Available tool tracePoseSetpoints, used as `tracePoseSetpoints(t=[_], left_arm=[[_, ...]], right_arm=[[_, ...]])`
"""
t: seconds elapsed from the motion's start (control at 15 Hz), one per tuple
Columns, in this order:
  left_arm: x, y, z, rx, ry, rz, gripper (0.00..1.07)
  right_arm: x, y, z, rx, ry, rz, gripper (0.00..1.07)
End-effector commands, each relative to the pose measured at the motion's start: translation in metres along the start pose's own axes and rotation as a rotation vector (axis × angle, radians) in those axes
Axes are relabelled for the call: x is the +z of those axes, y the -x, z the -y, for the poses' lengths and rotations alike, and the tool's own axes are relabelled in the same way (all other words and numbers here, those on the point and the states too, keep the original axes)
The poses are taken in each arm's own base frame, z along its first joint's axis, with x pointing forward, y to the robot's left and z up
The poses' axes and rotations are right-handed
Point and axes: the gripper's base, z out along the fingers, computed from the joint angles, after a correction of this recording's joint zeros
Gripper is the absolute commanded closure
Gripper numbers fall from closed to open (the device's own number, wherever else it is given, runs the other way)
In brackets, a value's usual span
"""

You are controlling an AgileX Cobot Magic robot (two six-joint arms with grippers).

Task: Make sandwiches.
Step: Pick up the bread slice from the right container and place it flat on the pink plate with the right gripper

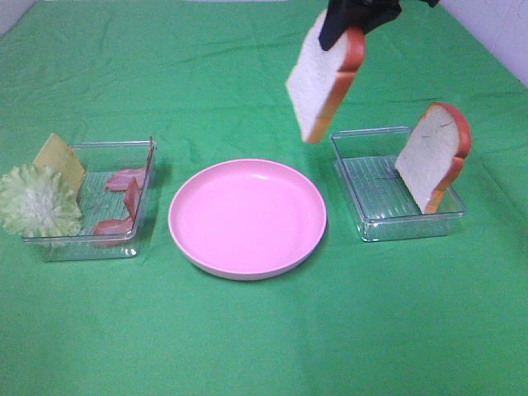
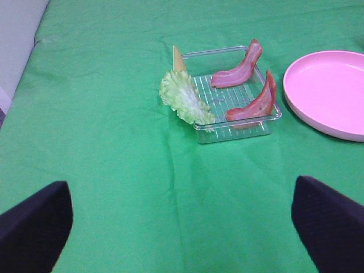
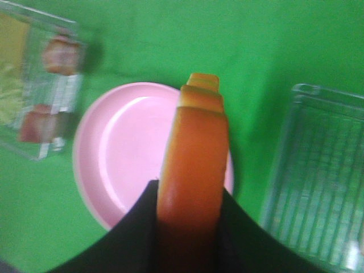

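My right gripper (image 1: pixel 353 18) hangs high over the far side of the table, shut on the crust end of a white bread slice (image 1: pixel 323 76) with an orange-brown crust. In the right wrist view that bread slice (image 3: pixel 193 159) sits edge-on between the black fingers (image 3: pixel 131 239) of my right gripper (image 3: pixel 190 227). A second bread slice (image 1: pixel 433 157) leans upright in the clear right tray (image 1: pixel 375 219). Pale green lettuce (image 1: pixel 35 200), a yellow cheese square (image 1: pixel 59 158) and bacon strips (image 1: pixel 125 190) lie in the clear left tray (image 1: pixel 144 157). My left gripper (image 2: pixel 182 239) is open over bare cloth, well short of the lettuce (image 2: pixel 185 101) and bacon strips (image 2: pixel 250 105).
A round pink plate (image 1: pixel 247 216) lies between the two trays with nothing on it; it also shows as the pink plate (image 2: pixel 330 91) and the pink plate (image 3: pixel 114 153). Green cloth covers the whole table. A pale wall edge runs at the far right corner.
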Motion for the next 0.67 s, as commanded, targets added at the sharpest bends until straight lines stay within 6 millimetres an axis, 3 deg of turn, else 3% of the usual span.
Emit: tracePoseSetpoints(t=[0.07,0.2,0.4,0.6,0.67], left_arm=[[-0.002,-0.002,0.001,-0.004,-0.01,0.014,0.04],[-0.002,-0.002,0.001,-0.004,-0.01,0.014,0.04],[-0.002,-0.002,0.001,-0.004,-0.01,0.014,0.04],[-0.002,-0.002,0.001,-0.004,-0.01,0.014,0.04],[-0.002,-0.002,0.001,-0.004,-0.01,0.014,0.04]], right_arm=[[0.003,-0.019,-0.021,-0.053,0.262,-0.1,1.07],[0.041,-0.038,-0.025,0.001,0.45,-0.144,1.07],[0.068,-0.052,-0.03,0.092,0.647,-0.092,1.07],[0.098,-0.058,-0.021,0.16,0.636,-0.067,1.07],[0.121,-0.057,-0.017,0.231,0.658,-0.077,1.07]])
